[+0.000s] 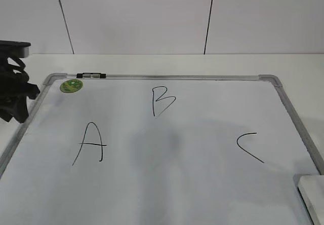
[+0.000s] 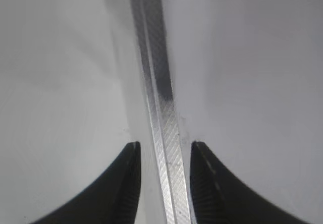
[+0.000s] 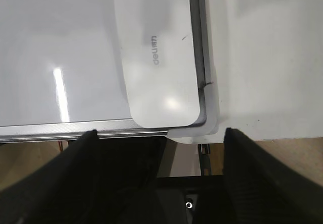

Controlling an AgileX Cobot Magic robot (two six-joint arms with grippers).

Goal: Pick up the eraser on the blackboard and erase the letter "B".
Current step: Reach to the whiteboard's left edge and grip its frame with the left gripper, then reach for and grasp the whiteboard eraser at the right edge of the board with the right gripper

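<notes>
Nearest the exterior camera, the eraser (image 1: pixel 313 197) lies flat in the blackboard's (image 1: pixel 202 184) near right corner, cut off by the picture's edge. In the right wrist view the eraser (image 3: pixel 159 57) shows as a white rounded block with a small grey marking, its long side against the silver frame and one short end by the board's corner. The right gripper (image 3: pixel 159 148) hangs above that corner with its jaws spread wide, wider than the eraser, and holds nothing; both dark fingers (image 3: pixel 75 173) are clear of the block.

Further in, the letter "A" (image 1: pixel 90 143) stands at the left of the board and the letter "C" (image 1: pixel 249 147) at the right. The letter "B" (image 1: pixel 162 100) lies beyond and between them, well apart from the eraser.

At the left edge, the left gripper (image 1: pixel 15 90) sits over the board's frame. In its wrist view the left gripper (image 2: pixel 164 151) has its jaws parted narrowly, one on each side of the frame rail (image 2: pixel 161 133); whether they touch it cannot be told.

At the far left corner sit a round green sticker (image 1: pixel 71 85) and a dark clip (image 1: pixel 91 75) on the far rail.
</notes>
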